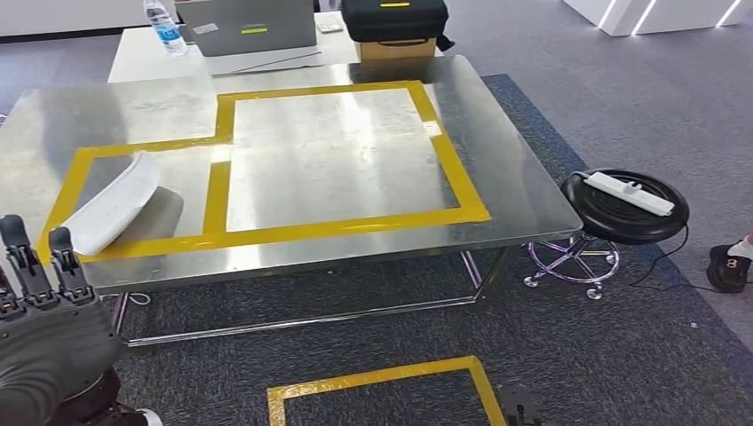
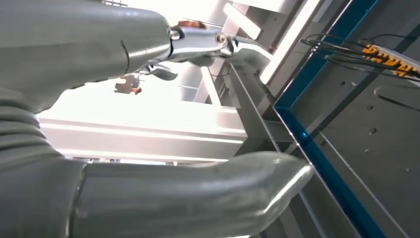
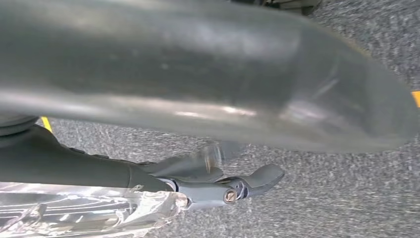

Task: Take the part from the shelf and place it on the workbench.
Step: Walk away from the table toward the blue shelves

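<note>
A white, curved, shell-like plastic part (image 1: 115,204) lies on the shiny steel workbench (image 1: 337,240), at the middle left of the head view. It sits tilted inside the left end of the yellow tape outline (image 1: 355,226) that marks off a large rectangle on the metal top, with its lower end crossing the tape near the bench's front edge.

The left hand (image 1: 49,311) rises at the lower left of the head view, dark fingers (image 1: 67,257) pointing upward and slightly apart, holding nothing and clear of the part. The left wrist view shows its thick grey thumb (image 2: 208,193) and a slim metallic finger (image 2: 218,42) well apart, with a blue-edged grey panel (image 2: 346,148) beyond.

The right hand (image 3: 208,99) appears in its wrist view over grey carpet (image 3: 346,198), a large blurred grey thumb above and a darker finger (image 3: 247,181) stretched out below; a crinkled clear plastic sheet (image 3: 84,213) lies along the lower left of that frame (whether the fingers touch it I cannot tell).

Beyond the bench, at the top of the head view, stand a clear water bottle (image 1: 165,27), a grey laptop-like case (image 1: 249,27) and a black bag on a cardboard box (image 1: 393,27). At the right, a white power strip (image 1: 630,193) rests on a round black stool (image 1: 626,209).
</note>
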{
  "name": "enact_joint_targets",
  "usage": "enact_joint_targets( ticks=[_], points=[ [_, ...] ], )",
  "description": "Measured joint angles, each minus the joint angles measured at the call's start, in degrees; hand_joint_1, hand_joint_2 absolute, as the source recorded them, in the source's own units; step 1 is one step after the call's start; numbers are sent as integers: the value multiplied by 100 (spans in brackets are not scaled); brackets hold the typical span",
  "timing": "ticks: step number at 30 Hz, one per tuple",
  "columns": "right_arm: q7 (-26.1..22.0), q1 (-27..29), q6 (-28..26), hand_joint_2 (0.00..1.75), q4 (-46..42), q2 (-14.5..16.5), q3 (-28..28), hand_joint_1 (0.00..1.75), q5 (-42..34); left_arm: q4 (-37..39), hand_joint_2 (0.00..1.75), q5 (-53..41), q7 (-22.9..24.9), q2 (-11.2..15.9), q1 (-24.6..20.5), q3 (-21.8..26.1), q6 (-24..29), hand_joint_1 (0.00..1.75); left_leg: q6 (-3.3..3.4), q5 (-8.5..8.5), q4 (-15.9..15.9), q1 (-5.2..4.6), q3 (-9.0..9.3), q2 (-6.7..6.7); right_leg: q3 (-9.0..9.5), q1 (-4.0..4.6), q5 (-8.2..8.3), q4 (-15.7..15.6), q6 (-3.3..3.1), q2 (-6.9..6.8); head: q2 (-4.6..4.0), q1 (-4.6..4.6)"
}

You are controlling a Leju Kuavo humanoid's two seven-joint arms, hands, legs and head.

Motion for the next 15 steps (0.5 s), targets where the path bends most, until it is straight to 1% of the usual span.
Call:
enact_joint_targets(
  ticks=[1, 2, 3, 4, 5, 6, 7, 8, 9, 10, 11, 12, 13, 14, 15],
  points=[
    [1, 2, 0, 0, 0, 1, -2, 0, -1, 0, 175, -2, 1, 5, 1, 0, 0, 0, -5, 71, -16, 4, 26, 0, -28, -3, 24, 1, 11, -2, 0, 1],
    [1, 2, 0, 0, 0, 1, -3, 0, -1, 0, 175, -3, 0, 11, 1, 0, -1, 0, -8, 237, -259, 9, 168, 1, -49, -9, 46, 4, 27, -1, 0, 1],
    [1, 1, 1, 0, 0, 2, -4, 0, -2, 0, 175, -5, 1, 16, -2, -1, -1, 0, -14, 440, -645, 18, 388, 3, -67, -15, 66, 11, 48, 2, 0, 0],
    [1, 0, 1, 0, -1, 2, -4, 0, -2, 0, 175, -6, 1, 19, -8, -2, -1, 0, -26, 596, -1057, 26, 609, 2, -93, -9, 82, 36, 74, 7, 0, -5],
    [1, -2, -1, 0, -1, 1, -5, 0, -2, 0, 175, -7, 1, 21, -13, -4, -2, 0, -12, 694, -1360, 32, 760, -6, -125, -1, 102, 61, 102, 11, 0, -6],
    [1, -2, -2, 0, -2, 1, -7, 0, -2, 0, 175, -6, 1, 22, -14, -6, -2, 0, 11, 733, -1532, 32, 829, -16, -159, 10, 123, 82, 133, 13, 0, 0],
    [1, 0, -3, 0, -2, 1, -7, 0, -2, 0, 175, -7, 0, 22, -14, -8, -2, 0, 51, 737, -1580, 22, 823, -27, -190, 17, 150, 94, 165, 11, 0, 7],
    [1, 5, -3, 0, -2, 1, -8, 0, -3, 0, 175, -7, 0, 23, -10, -10, -2, 0, 113, 757, -1563, 15, 783, -35, -209, 9, 183, 90, 196, 9, 0, 18],
    [1, 11, -3, 0, -2, 1, -9, 0, -4, 0, 175, -8, 1, 23, -8, -11, -2, 0, 163, 786, -1557, 13, 754, -30, -230, -2, 179, 97, 227, 8, 0, 24],
    [1, 16, -3, 0, -2, 1, -10, 0, -5, 0, 175, -9, 1, 23, -9, -14, -2, 0, 216, 822, -1555, 16, 724, -23, -272, -11, 92, 171, 255, 8, 0, 28],
    [1, 18, -3, 0, -2, 1, -12, 0, -7, 0, 175, -9, 1, 23, -11, -17, -2, 0, 262, 862, -1559, 22, 687, -15, -349, -17, -82, 354, 280, 9, 0, 34],
    [1, 17, -3, 0, -2, 1, -13, 0, -8, 0, 175, -11, 1, 23, -12, -22, -2, 0, 296, 904, -1559, 24, 644, -8, -464, -19, -334, 667, 301, 10, 0, 42],
    [1, 17, -3, 0, -2, 1, -15, 0, -8, 1, 175, -14, 0, 23, -12, -27, -2, 0, 316, 946, -1557, 19, 589, -5, -597, -18, -608, 1073, 317, 9, 0, 49],
    [1, 16, -3, 0, -1, 1, -18, 0, -8, 1, 175, -19, 0, 23, -11, -31, -1, 0, 325, 990, -1555, 13, 532, -3, -707, -18, -817, 1464, 327, 9, 0, 51],
    [1, 17, -2, 0, -1, 2, -21, 0, -8, 2, 175, -25, 0, 23, -11, -34, 1, 0, 328, 1033, -1552, 6, 474, -1, -752, -18, -929, 1731, 328, 9, 0, 50]
  ],
)
